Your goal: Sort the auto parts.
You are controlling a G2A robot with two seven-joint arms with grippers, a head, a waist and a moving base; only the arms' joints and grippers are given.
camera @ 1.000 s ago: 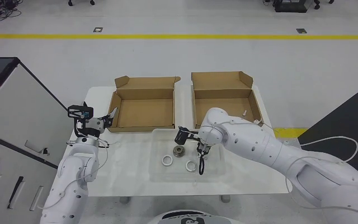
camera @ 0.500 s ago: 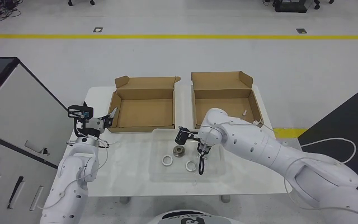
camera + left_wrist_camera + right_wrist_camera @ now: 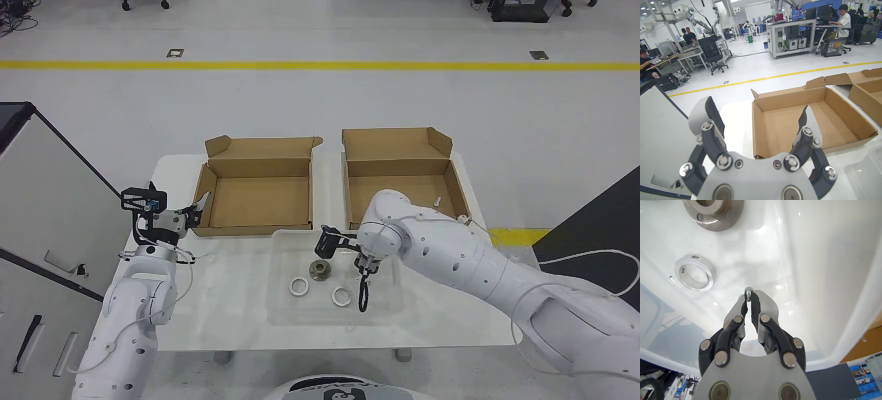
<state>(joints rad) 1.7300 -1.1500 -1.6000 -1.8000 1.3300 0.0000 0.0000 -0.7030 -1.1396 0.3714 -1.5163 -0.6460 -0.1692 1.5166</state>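
**Right claw**: narrow, pinching 1 small screw by its thread at the very tips, low inside the white tray.
**Beside it:** 1 silver ring; beyond that, 1 grey flange.
**Left claw**: wide, holding nothing, with a box just ahead.
**Risk:** so slight a tip hold may let the screw twist out on lifting.
**Views:** the right wrist view gives the pinch. The top view adds a 2nd ring and the other box past the tray.

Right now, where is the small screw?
Right wrist view: the screw is pinched in the right gripper, over the white tray, near a silver ring.
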